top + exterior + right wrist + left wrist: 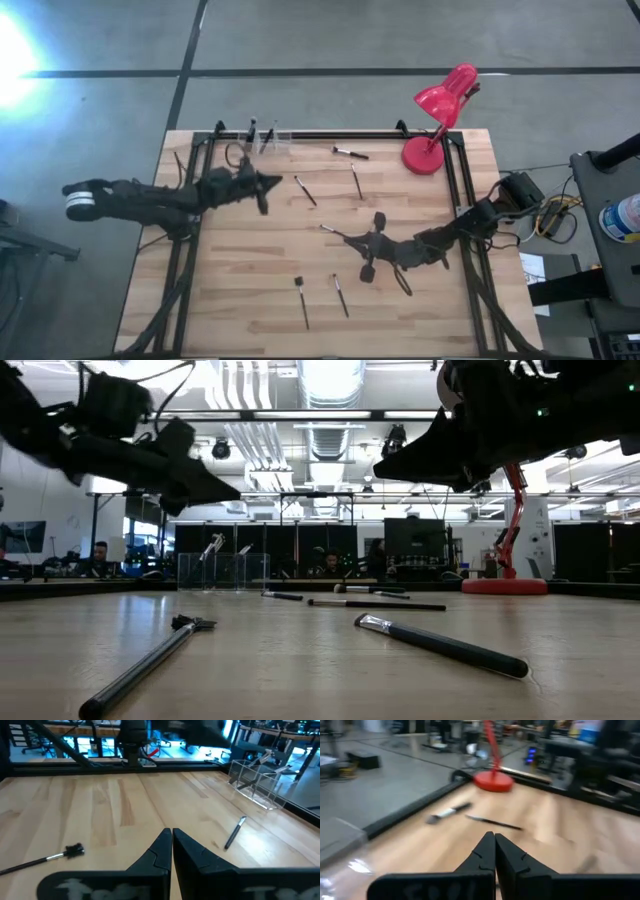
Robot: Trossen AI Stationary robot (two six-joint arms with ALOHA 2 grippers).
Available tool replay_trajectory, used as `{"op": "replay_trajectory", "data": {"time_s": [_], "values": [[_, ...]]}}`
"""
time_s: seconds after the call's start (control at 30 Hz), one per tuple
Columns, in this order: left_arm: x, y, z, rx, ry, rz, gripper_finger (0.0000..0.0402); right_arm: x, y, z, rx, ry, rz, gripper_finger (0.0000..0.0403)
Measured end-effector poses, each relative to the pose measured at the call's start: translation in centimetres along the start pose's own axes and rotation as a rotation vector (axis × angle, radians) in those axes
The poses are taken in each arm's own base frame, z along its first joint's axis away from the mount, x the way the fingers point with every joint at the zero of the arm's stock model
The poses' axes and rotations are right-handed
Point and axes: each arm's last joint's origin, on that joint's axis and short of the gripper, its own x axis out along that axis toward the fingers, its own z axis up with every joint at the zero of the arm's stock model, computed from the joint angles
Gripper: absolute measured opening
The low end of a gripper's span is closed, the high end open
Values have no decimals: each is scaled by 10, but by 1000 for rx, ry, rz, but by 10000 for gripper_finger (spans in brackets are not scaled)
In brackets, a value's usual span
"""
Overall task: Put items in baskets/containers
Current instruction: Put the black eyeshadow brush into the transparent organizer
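Several thin dark brushes lie flat on the wooden table: one (350,152) and another (357,181) at the far middle, one (305,190) near my left gripper, and two (302,300) (340,295) toward the near edge. A clear container (265,138) stands at the far edge with a few brushes leaning in it (212,547). My left gripper (277,182) (494,836) hovers shut over the table, just nearer than the container, with nothing in it. My right gripper (348,238) (171,831) hovers shut and bare over the table's middle.
A red desk lamp stands on its base (423,155) at the far right corner. A black frame rail (330,134) runs along the far edge. Bare wood (240,270) lies at the near left. Cables and a box (520,195) sit off the right edge.
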Motion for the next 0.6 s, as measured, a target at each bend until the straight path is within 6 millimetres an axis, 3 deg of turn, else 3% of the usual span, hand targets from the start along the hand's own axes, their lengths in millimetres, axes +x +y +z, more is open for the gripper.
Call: {"op": "replay_trajectory", "data": {"time_s": [0.33, 0.6], "values": [[-12, -22, -24, 4, 63, -139, 0, 15, -14, -2, 138, 81, 23, 14], [-15, -20, -32, 26, 89, -131, 0, 47, -37, 7, 139, 374, -45, 77]]}}
